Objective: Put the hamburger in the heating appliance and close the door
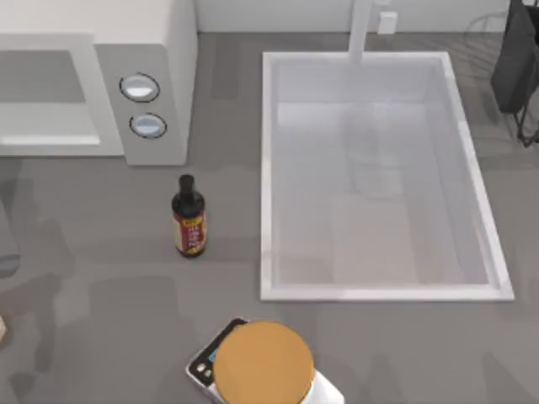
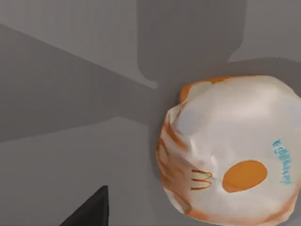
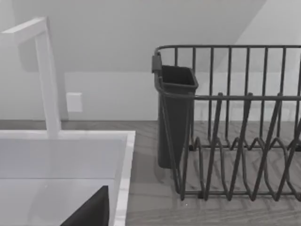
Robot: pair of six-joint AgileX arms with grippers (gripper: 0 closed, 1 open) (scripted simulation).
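Lying close beneath left wrist, hamburger (image 2: 230, 165)

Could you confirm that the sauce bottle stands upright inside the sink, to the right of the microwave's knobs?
Not quite: the top view shows the bottle standing upright on the grey table, outside the sink, to its left. It stands in front of the microwave, slightly right of the knobs.

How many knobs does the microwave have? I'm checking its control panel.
2. Both sit on the microwave's side panel in the top view: one knob nearer the back wall, the other knob just in front of it. None looks hidden.
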